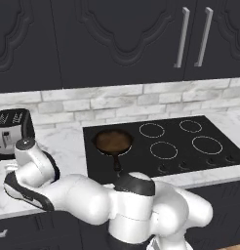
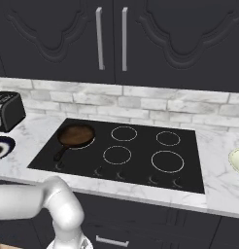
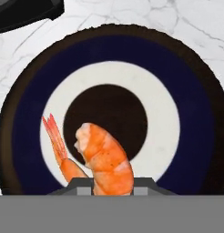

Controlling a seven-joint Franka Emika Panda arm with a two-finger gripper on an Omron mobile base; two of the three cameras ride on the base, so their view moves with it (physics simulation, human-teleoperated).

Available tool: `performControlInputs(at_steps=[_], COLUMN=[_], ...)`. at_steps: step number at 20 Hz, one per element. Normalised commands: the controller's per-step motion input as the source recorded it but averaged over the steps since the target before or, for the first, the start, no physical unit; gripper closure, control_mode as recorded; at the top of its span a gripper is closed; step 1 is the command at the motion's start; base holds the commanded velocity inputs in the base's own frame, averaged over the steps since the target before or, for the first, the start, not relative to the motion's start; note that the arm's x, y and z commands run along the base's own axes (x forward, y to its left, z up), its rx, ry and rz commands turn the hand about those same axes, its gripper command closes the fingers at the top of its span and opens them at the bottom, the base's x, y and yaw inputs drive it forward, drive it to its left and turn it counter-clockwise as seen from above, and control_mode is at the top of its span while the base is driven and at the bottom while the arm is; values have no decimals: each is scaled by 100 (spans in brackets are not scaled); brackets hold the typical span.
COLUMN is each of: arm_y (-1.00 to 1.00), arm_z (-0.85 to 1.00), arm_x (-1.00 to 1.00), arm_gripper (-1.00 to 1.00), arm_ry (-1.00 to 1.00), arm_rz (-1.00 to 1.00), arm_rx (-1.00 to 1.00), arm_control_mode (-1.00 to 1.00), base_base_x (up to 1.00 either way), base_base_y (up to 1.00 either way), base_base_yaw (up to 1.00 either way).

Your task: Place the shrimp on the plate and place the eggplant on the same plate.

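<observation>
Above the navy-rimmed plate (image 3: 196,113), the hand (image 3: 111,190) is clamped on the curled, pale-streaked orange shrimp (image 3: 102,159).

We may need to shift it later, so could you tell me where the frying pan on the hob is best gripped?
Grip the frying pan by its long handle, coming from above with the jaws across it. The handle points towards the hob's front edge, on the robot's side, and looks slim, unlike the wide round bowl.

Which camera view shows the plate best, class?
The hand view: the plate spreads beneath the held shrimp, showing rim, white ring and dark centre. The right base view catches just a sliver of it at the left edge.
</observation>
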Motion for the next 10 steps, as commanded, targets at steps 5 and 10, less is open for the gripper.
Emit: performControlInputs(at_steps=[5, 10], arm_y=[17, 4], arm_z=[-24, -4], arm_x=[4, 3], arm_gripper=[-100, -100], arm_ry=[0, 0], arm_rz=[0, -1], arm_rx=[0, 0], arm_control_mode=[-100, -100], base_base_x=[0, 0], base_base_y=[0, 0], base_base_yaw=[0, 0])
